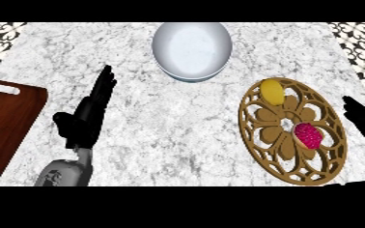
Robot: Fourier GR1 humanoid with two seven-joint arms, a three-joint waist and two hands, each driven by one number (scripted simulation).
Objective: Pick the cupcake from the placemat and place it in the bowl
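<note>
From my seat the cupcake (308, 135) sits untouched on the wooden lattice placemat (265, 136) beside a yellow lemon (272, 91), bowl (192, 49) well apart up top, left hand (87, 113) resting fingers straight, right hand (354, 112) edge-cropped, grip unreadable.

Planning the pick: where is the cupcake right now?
In the head view the cupcake sits right of centre on the wooden placemat, below the yellow item, near the right hand.

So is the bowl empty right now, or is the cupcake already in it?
Empty. The bowl shows only its bare pale inside, and the cupcake with pink topping sits on the placemat.
</note>
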